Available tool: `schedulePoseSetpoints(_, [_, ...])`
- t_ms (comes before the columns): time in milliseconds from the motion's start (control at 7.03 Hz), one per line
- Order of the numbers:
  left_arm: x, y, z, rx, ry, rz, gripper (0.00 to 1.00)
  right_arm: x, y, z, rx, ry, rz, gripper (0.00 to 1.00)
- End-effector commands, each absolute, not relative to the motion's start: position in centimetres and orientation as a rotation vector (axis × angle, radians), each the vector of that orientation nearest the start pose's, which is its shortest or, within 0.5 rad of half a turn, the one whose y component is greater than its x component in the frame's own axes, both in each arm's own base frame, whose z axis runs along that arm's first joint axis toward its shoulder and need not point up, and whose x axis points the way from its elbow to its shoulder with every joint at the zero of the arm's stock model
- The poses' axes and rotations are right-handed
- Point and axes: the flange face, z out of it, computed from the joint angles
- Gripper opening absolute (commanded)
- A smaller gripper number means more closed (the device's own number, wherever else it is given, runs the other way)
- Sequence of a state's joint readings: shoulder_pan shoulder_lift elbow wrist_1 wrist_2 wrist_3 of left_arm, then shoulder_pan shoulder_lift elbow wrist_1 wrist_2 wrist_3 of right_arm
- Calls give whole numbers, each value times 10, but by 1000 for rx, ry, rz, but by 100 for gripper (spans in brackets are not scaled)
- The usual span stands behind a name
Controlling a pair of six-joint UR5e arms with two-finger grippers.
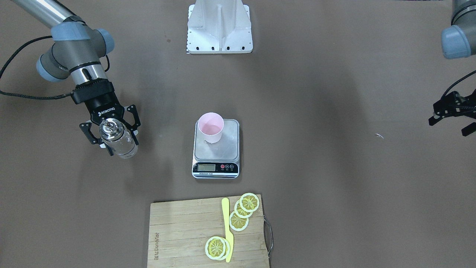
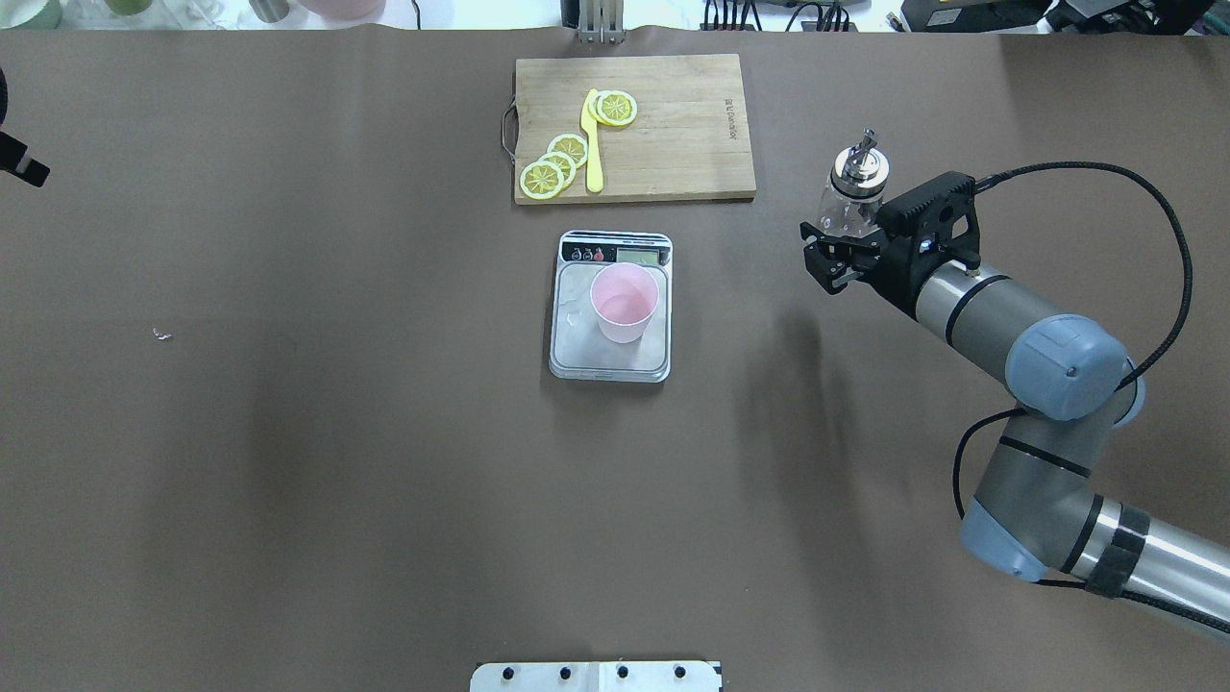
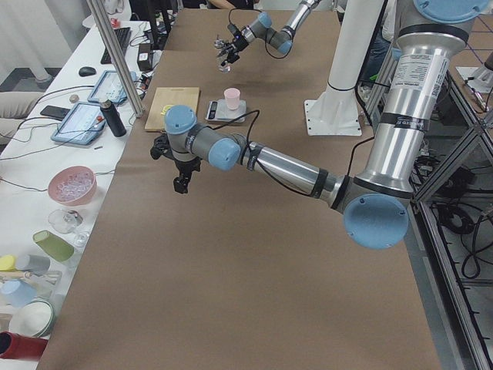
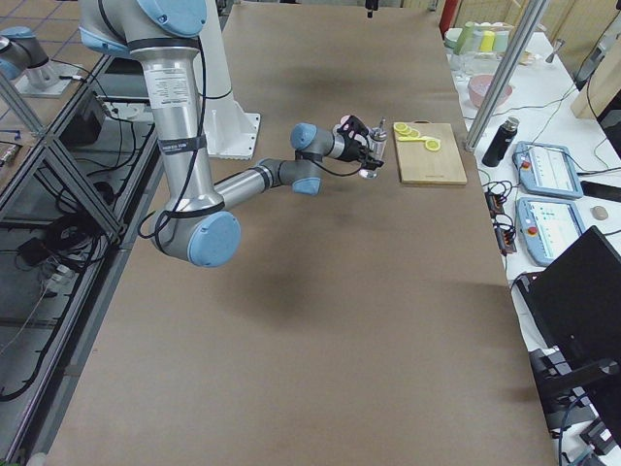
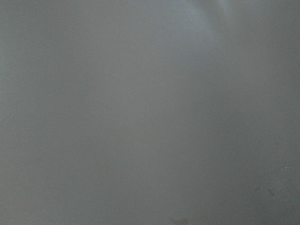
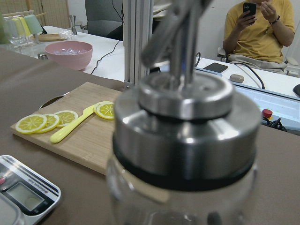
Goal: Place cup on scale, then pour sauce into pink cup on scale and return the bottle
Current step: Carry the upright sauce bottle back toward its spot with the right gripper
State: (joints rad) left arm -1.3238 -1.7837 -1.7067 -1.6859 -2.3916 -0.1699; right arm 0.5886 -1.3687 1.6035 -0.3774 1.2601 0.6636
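While the right arm reaches out over its own side of the table, I can see the right gripper point(image 1: 119, 143) clamped around the glass body of the bottle point(image 2: 851, 197), its fingers kept fairly wide by the bottle's girth. The bottle stands upright with its shiny metal pourer cap on top. From my screens I cannot tell whether its base touches the table or hangs just above it, nor how much liquid is inside. In the right wrist view the cap fills the middle of the picture. The bottle is well apart from the scale point(image 2: 610, 363), which lies in the middle of the table with its display strip turned away from the robot. The cup point(image 2: 625, 303) stands upright on the scale's silver platform, a little toward the robot's right side, with bare platform showing around it. Beyond the scale, on the operators' side, lies a wooden cutting board point(image 2: 673, 125) carrying lemon slices point(image 2: 555, 165) and a yellow knife point(image 2: 592, 144). The left gripper point(image 1: 449, 124) hangs far off on the robot's left, cut by the picture's edge. Its fingers look spread with nothing between them, and the left wrist view shows only blurred brown table.
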Motion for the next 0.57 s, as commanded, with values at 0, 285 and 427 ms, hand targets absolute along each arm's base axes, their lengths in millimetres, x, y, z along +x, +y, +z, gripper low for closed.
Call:
schedulePoseSetpoints(0, [83,-575,459,264,880,263,97,-399,-451,440,1143,-877,-44,12])
schedulePoseSetpoints(285, [82,-574,459,265,880,263,97,-407,-443,439,1141,-894,-35,13])
schedulePoseSetpoints(427, [82,-573,459,266,879,263,97,-412,-439,438,1138,-900,-42,13])
